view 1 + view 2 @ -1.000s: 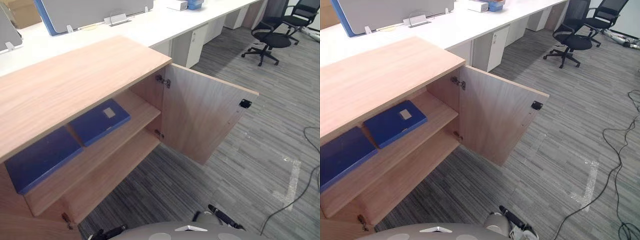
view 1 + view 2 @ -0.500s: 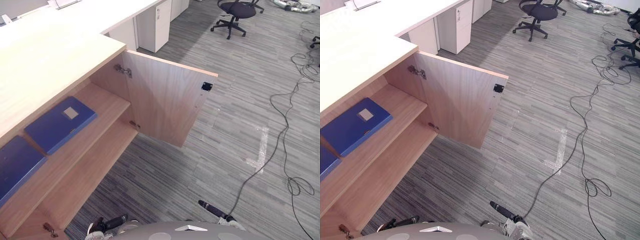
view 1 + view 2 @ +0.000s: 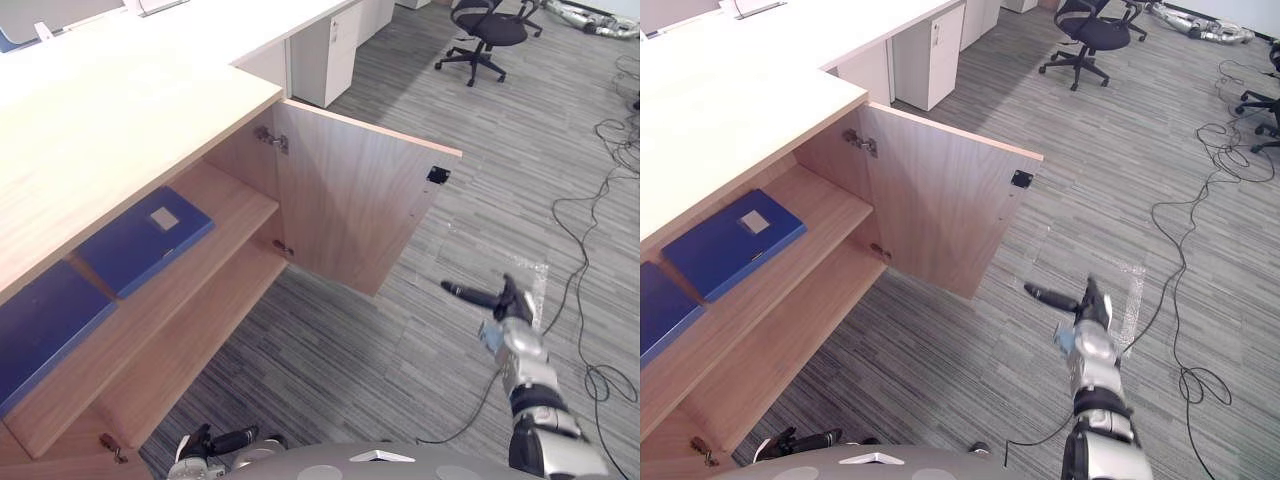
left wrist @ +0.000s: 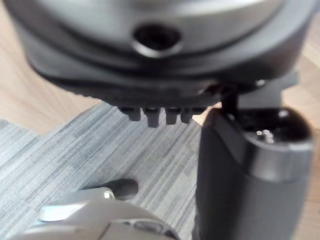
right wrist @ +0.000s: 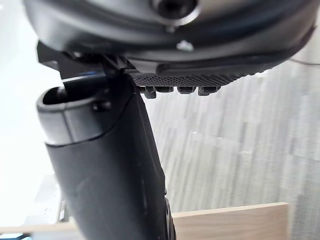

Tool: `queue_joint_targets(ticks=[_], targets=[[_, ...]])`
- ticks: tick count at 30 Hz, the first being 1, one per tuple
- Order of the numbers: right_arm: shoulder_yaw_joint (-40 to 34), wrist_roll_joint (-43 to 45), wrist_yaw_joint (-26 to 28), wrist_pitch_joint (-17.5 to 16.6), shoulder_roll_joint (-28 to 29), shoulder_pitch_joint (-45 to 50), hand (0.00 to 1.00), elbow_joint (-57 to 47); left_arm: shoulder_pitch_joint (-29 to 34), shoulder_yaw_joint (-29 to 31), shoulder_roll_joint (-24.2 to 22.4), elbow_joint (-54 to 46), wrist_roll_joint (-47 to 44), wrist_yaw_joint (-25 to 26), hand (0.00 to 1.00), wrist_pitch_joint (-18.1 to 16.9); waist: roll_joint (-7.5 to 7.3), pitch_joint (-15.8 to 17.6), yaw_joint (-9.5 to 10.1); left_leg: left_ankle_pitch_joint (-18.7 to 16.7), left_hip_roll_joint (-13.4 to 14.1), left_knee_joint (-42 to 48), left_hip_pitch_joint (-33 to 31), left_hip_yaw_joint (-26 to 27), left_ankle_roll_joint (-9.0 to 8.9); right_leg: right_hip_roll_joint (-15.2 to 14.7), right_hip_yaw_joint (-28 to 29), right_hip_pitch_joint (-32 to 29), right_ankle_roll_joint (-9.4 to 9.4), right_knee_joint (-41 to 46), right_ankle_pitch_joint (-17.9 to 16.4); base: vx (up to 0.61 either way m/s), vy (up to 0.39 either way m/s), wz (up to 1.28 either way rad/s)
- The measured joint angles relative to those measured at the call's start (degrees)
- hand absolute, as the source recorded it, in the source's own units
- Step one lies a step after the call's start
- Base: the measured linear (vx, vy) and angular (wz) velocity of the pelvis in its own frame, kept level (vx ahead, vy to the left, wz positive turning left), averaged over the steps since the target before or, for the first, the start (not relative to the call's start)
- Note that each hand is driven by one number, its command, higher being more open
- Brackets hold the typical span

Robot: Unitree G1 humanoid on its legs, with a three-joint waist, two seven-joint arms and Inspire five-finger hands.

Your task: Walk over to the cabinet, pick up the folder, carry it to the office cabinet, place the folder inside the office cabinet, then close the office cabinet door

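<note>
Folder (image 3: 145, 238) on shelf inside cabinet, left of door (image 3: 365, 205). Right hand (image 3: 508, 308), fingers straight & empty, right of door: reach past door's free edge, press outer face, sweep shut.

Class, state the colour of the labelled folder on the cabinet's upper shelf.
The folder is blue, with a small pale label; the left eye view shows it best.

A long white bench (image 3: 810, 25) runs along the far side of the room, brightly and evenly lit. White drawer units (image 3: 925, 65) stand under it. Grey striped carpet (image 3: 940, 350) covers the floor in front of the bench. A black swivel chair (image 3: 1090, 35) stands near the bench's far end. White tape marks (image 3: 1132, 295) lie on the carpet, well apart from the bench.
</note>
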Motion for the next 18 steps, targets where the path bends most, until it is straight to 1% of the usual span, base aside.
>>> queue_joint_targets(ticks=[2, 6, 10, 12, 14, 18], targets=[[2.8, 0.0, 0.0, -0.8, -2.3, -3.3, 1.0, -0.1, 0.0, -0.5, 0.1, -0.4, 0.0, -0.1, 1.0, -0.2, 0.08, 0.0, 0.97, 0.1, -0.3, 0.0, -0.5, -0.8, 0.09, -0.1, 0.0, -0.1, 0.29, -0.6, 0.3, -0.1, -0.027, 0.06], [8.1, 0.1, 0.7, -1.0, -4.3, -7.8, 1.0, 0.5, 0.1, -0.5, 0.1, -0.4, -0.1, -0.5, 1.0, -1.0, 0.29, 0.2, 1.23, 0.6, -0.7, 0.1, -1.9, -3.2, 0.84, -0.3, -1.0, -0.4, 0.31, -0.8, 0.3, -0.08, -0.03, 0.22], [14.3, 0.1, 2.3, -1.0, -7.2, -14.4, 1.0, 4.2, 0.1, -0.6, -0.5, -0.9, -0.2, -1.0, 1.0, -1.2, 1.34, 1.0, 2.5, 1.1, -1.4, 0.1, -2.1, -4.0, 1.59, -0.9, -1.4, -0.2, 0.47, -0.8, 0.8, -0.09, 0.003, 0.1], [16.4, 0.1, 2.9, -0.9, -8.7, -18.5, 1.0, 7.4, 0.2, -0.7, -0.5, -1.0, -0.8, -1.1, 1.0, -1.2, 1.55, 1.1, 2.61, 1.5, -2.0, 0.1, -2.9, -4.9, 1.99, -1.3, -2.0, -0.4, 0.53, -0.8, 1.1, -0.07, 0.023, 0.19], [16.8, 0.4, 3.1, -0.8, -9.9, -22.4, 1.0, 10.2, 0.3, -0.7, -0.5, -1.4, -2.0, -1.2, 1.0, -1.2, 1.59, 2.3, 2.72, 1.9, -2.4, 0.1, -3.2, -5.4, 2.35, -1.7, -2.3, -0.4, 0.44, -1.2, 1.8, -0.05, 0.027, 0.16], [17.5, 1.3, 3.1, -0.7, -11.9, -26.7, 1.0, 13.1, 0.3, -0.5, -0.6, -1.6, -2.3, -1.2, 1.0, -1.3, 1.71, 3.7, 2.73, 2.3, -3.2, 0.1, -3.6, -5.8, 2.9, -2.4, -2.5, -0.4, 0.62, -1.4, 2.3, -0.04, 0.027, 0.07]])
